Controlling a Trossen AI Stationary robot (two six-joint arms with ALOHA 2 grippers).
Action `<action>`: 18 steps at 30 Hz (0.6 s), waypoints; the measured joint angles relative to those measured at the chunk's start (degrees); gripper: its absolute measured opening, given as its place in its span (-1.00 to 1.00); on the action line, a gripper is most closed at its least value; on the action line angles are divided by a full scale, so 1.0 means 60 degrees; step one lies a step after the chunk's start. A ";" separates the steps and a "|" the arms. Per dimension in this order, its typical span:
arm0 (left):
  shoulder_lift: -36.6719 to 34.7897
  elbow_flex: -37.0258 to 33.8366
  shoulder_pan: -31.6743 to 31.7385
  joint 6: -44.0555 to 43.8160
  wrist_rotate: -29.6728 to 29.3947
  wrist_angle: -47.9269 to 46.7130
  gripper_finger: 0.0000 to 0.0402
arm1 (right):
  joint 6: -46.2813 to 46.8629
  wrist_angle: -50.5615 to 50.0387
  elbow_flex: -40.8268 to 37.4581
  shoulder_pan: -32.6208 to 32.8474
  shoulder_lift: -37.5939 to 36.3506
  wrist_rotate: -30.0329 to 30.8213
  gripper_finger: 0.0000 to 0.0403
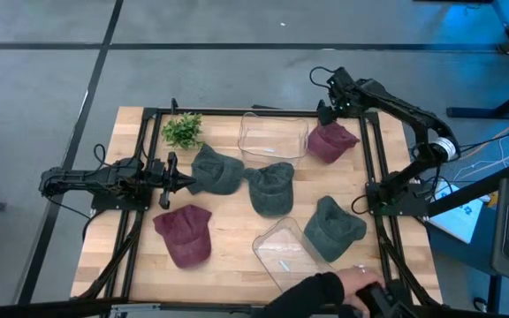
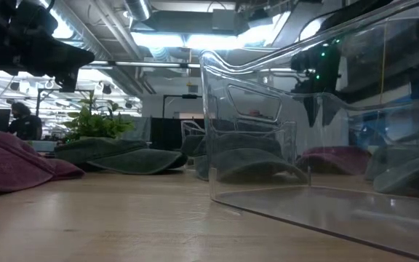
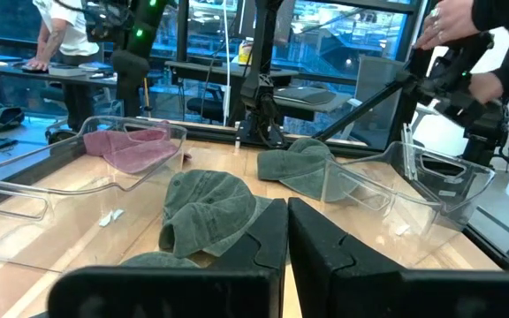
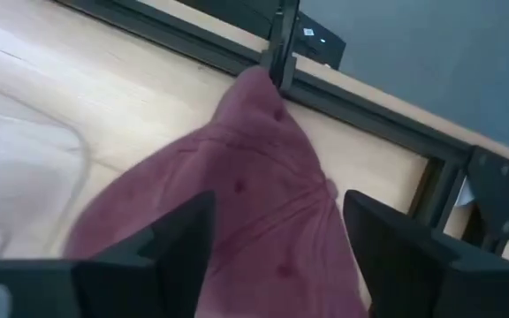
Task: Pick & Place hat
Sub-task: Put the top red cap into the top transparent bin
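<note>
High view: right gripper [image 1: 327, 113] over maroon hat [image 1: 330, 141] beside far clear bin [image 1: 273, 137]; left gripper [image 1: 177, 182] idle, fingers shut.
Right wrist view: fingers spread, straddling the hat.
Judgement: pick step; next, descend and close on the crown.

Five hats lie on the wooden counter [image 1: 228, 238] around a central green hat [image 1: 272, 187]: two more green ones and two maroon. The right gripper [image 1: 326, 113] hangs over the maroon hat [image 1: 330, 141] beyond it, beside a clear bin [image 1: 273, 137]
</note>
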 joint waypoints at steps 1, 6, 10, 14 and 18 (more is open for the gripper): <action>0.0000 -0.0002 -0.0002 0.0000 0.0000 0.0000 -0.95 | -0.0132 0.0010 0.0000 -0.0041 0.0135 0.0053 0.28; 0.0000 0.0001 0.0000 0.0000 0.0000 0.0000 -0.94 | -0.0636 -0.0181 0.0000 -0.0274 0.0815 0.0156 0.27; 0.0001 -0.0001 0.0000 0.0000 0.0000 0.0000 -0.95 | -0.0824 -0.0518 -0.0004 -0.0425 0.1130 0.0300 0.22; -0.0001 0.0001 0.0001 0.0000 0.0000 0.0000 -0.94 | -0.0925 -0.0619 -0.0004 -0.0533 0.1238 0.0297 0.17; -0.0001 -0.0002 -0.0002 0.0000 0.0000 0.0000 -0.94 | -0.1124 -0.0835 -0.0004 -0.0696 0.1406 0.0301 0.15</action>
